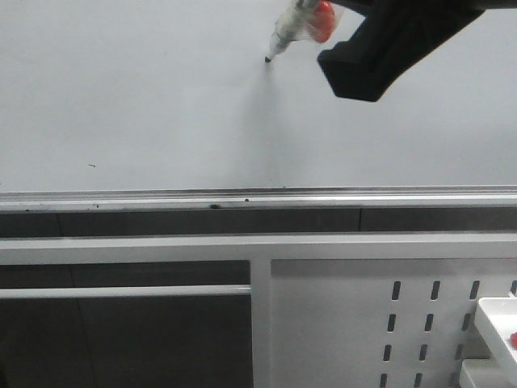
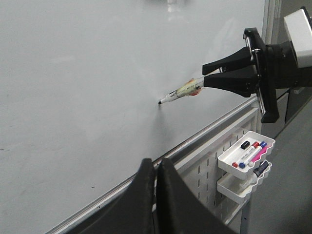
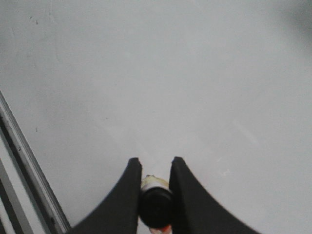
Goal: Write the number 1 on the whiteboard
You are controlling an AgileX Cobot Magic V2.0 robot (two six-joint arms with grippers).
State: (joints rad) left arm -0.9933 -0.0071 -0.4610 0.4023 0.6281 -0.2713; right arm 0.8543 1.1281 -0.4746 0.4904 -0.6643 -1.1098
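Pale grey whiteboard [image 1: 145, 97] bare, no stroke visible | black-tipped marker [image 2: 181, 91] pinched in right gripper [image 2: 207, 77], tip touching board upper middle | left gripper [image 2: 155, 168] fingers pressed together, holding nothing | marker tray [image 2: 246, 155] at far right, below the rail

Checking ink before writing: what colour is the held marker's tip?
Black, on the clear-bodied marker; clearest in the left wrist view.

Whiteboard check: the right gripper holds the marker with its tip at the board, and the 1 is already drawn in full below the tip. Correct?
Not quite. The right gripper does hold the marker with its tip at the whiteboard, but no stroke is drawn yet. The front view shows only a faint shadow below the tip; the left wrist view agrees.
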